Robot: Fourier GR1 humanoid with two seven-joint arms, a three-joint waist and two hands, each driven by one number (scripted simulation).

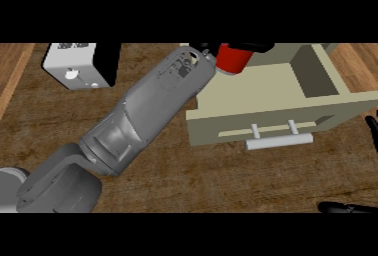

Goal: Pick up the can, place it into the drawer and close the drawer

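The robot's left hand, black and mostly cut off by the top of the view, is curled round the upper end of a red cylindrical can and holds it above the back left corner of the open drawer, a pale beige box with a flat floor and low walls. The can hangs tilted, its lower end above the drawer's floor rather than resting on it. The long grey left forearm runs diagonally from the lower left of the view up to that hand, crossing the brown wooden counter. The drawer's front panel faces the lower edge of the view and carries a light grey bar handle on two short posts. Of the right hand, only black fingers show at the right edge and lower right corner, straight and holding nothing. A small white box with a dark side stands on the counter at the upper left, well apart from the drawer.
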